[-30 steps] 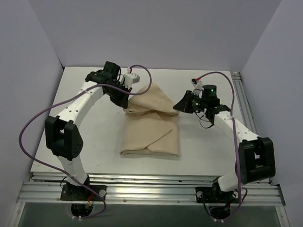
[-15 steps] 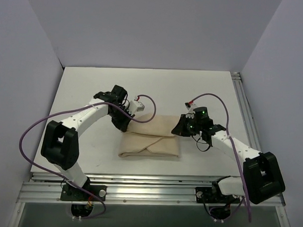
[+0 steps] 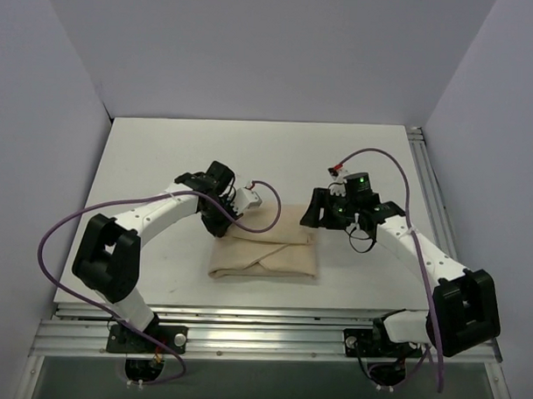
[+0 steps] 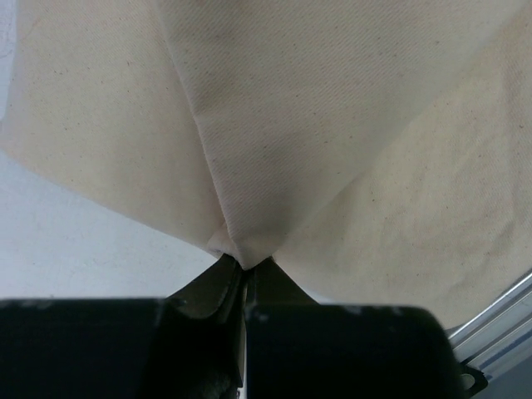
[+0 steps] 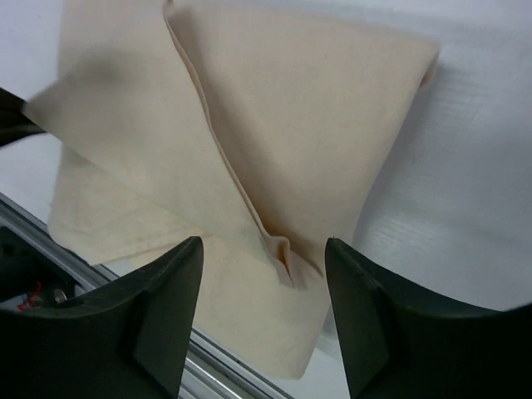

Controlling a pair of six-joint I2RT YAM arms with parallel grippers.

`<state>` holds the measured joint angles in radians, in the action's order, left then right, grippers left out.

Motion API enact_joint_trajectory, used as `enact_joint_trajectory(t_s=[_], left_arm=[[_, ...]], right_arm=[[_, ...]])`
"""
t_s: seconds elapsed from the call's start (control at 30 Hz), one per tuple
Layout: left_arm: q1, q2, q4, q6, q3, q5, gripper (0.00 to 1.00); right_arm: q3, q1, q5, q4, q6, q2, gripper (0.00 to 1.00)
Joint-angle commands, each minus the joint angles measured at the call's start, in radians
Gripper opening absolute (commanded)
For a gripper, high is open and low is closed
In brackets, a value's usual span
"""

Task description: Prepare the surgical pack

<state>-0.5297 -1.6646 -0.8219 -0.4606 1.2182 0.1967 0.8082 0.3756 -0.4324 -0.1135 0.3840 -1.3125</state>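
The surgical pack (image 3: 265, 252) is seen as a tan cloth, folded into a flat bundle w/ flaps crossed on top. The table (image 3: 145, 160) is under the pack, and the metal rail (image 3: 271, 327) is just in front of it. Most of the folding looks done, approx. The pack's far-left corner is pinched tight by the left gripper (image 4: 245, 264), so that flap is not yet let go. The right gripper (image 5: 262, 278) is placed at the pack's far-right corner w/ jaws wide apart and nothing gripped. What is likely left: the pinched corner is to be laid down & let go, and maybe the flaps are to be tucked in. Only cloth can be seen, so whether any tools are wrapped inside can't be told. In both wrist views the pack is cut off at the edges. It also can't be told if the cloth is touched by the right fingers.
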Motion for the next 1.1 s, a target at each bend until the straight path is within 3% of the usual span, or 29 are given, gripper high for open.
enact_joint_trajectory(t_s=[0.0, 0.1, 0.23, 0.4, 0.53, 0.67, 0.77, 0.83, 0.87, 0.9, 0.93, 0.97, 1.07], left_arm=[[-0.012, 0.028, 0.053, -0.047, -0.009, -0.057, 0.02], [-0.019, 0.034, 0.058, -0.067, -0.023, -0.075, 0.02], [-0.036, 0.034, 0.061, -0.078, -0.028, -0.085, 0.02], [-0.044, 0.028, 0.063, -0.079, -0.029, -0.097, 0.02], [-0.046, 0.017, 0.055, -0.082, -0.026, -0.098, 0.02], [-0.044, 0.012, 0.037, -0.087, -0.011, -0.098, 0.02], [-0.046, 0.016, 0.01, -0.081, 0.006, -0.1, 0.02], [-0.044, 0.025, -0.015, -0.072, 0.032, -0.098, 0.06], [-0.044, 0.029, -0.028, -0.056, 0.044, -0.095, 0.12], [-0.044, 0.037, -0.063, -0.049, 0.082, -0.092, 0.16], [-0.044, 0.043, -0.083, -0.038, 0.107, -0.089, 0.2], [-0.043, 0.048, -0.104, -0.018, 0.133, -0.082, 0.3], [-0.044, 0.077, -0.192, 0.013, 0.245, -0.051, 0.43]], right_arm=[[0.109, -0.098, -0.044, -0.112, -0.034, 0.013, 0.59], [0.135, -0.188, -0.072, -0.112, -0.005, -0.065, 0.6], [0.132, -0.188, -0.075, -0.026, 0.061, -0.181, 0.61], [0.094, -0.179, -0.202, 0.148, 0.092, -0.278, 0.6], [0.069, -0.156, -0.212, 0.19, 0.087, -0.338, 0.59], [0.036, -0.144, -0.261, 0.253, 0.092, -0.41, 0.49], [0.028, -0.144, -0.275, 0.265, 0.089, -0.438, 0.26], [0.028, -0.144, -0.275, 0.256, 0.07, -0.435, 0.18], [0.031, -0.145, -0.272, 0.241, 0.064, -0.435, 0.08], [0.032, -0.147, -0.267, 0.233, 0.053, -0.433, 0.05], [0.036, -0.147, -0.263, 0.233, 0.052, -0.43, 0.02], [0.032, -0.147, -0.256, 0.239, 0.05, -0.427, 0.0], [0.026, -0.147, -0.238, 0.259, 0.055, -0.412, 0.0]])
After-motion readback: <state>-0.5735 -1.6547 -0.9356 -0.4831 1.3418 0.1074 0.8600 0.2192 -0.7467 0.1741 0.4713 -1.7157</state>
